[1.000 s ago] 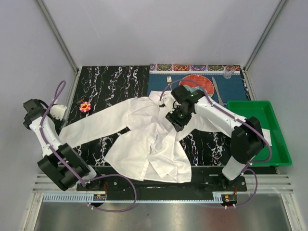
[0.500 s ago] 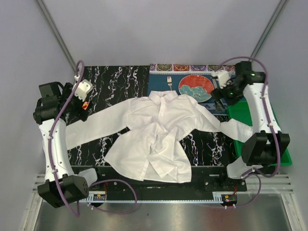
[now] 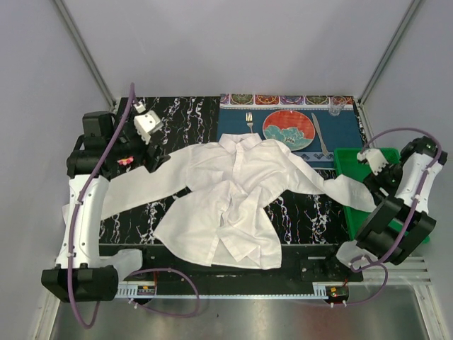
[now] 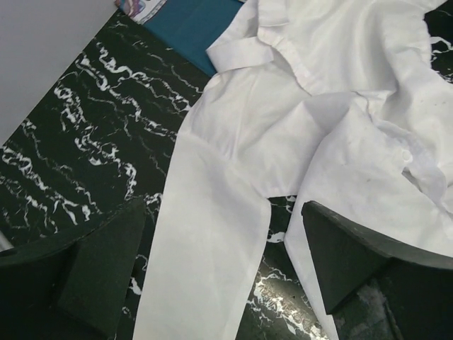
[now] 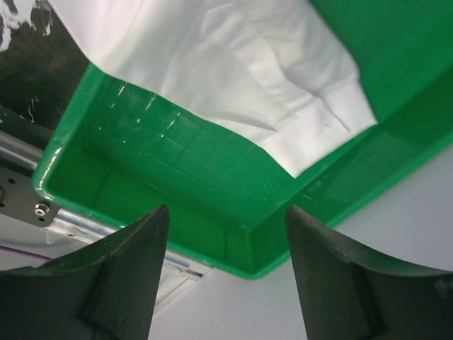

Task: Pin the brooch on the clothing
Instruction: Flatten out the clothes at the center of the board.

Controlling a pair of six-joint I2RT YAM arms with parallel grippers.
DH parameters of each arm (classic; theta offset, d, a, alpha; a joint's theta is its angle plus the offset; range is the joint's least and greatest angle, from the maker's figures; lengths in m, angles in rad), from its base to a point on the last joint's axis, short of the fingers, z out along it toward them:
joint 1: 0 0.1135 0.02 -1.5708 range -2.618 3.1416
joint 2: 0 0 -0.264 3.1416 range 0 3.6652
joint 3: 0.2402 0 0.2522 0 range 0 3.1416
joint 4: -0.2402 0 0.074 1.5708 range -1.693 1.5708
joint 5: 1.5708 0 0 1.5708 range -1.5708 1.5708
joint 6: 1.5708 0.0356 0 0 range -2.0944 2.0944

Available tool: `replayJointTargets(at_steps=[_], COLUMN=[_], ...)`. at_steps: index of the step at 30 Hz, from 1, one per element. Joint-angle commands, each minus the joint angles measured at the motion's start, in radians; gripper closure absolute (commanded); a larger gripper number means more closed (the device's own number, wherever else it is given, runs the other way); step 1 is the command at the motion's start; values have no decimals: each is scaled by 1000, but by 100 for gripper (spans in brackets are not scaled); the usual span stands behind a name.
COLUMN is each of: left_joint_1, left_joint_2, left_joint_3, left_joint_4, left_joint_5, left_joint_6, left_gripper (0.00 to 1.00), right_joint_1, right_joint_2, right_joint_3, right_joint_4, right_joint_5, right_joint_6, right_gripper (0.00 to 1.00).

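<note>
The clothing (image 3: 233, 191), a white shirt, lies spread over the black marble table, collar toward the back. Its left sleeve (image 4: 205, 234) runs under my left gripper (image 4: 223, 283), which hangs open above it with nothing between its fingers (image 4: 361, 262). In the top view this left gripper (image 3: 154, 157) is at the table's left. The brooch (image 3: 125, 161) shows as a small pink spot mostly hidden under the left arm. My right gripper (image 5: 226, 276) stands open over the green tray (image 5: 177, 149), holding nothing. The right sleeve's cuff (image 5: 311, 120) lies inside the tray.
A red-and-teal plate (image 3: 289, 128) sits on a blue placemat (image 4: 191, 28) at the back, with a fork (image 3: 249, 122), a knife (image 3: 320, 134) and a clear glass (image 3: 336, 108). The green tray (image 3: 393, 159) stands at the right edge. Grey walls close in the table.
The right arm left the shirt's middle and drew back to the tray; the right sleeve now reaches into it. The left arm swung in from the left edge over the sleeve. Both grippers opened.
</note>
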Motion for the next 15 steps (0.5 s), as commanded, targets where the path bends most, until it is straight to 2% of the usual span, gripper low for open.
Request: replayJointTargets(at_steps=[1,2,5,11,15], left_joint_1=[-69,-116,-153,-210,-259], left_joint_2=[5,4,4,11,1], left_joint_3=[40,38,29,3,-46], left_joint_4=[65,66,65,66,132], left_joint_5=[-15,-26,-43,-58,-46], left_joint_6=[-17,-14,-10,-13,-24], left_gripper=[1,2,3,5,5], right_joint_1=[-20,-20,-20,-20,-20], right_joint_2=[-24,-24,-23,6,34], right_joint_3=[-135,-181,-256,-325,-375], right_joint_4=[100,112,192,327,410], right_joint_5=[54,61,95,114,135], right_joint_6=[-233,-256,-273,-272,-272], right_gripper=[28,28,29,31,31])
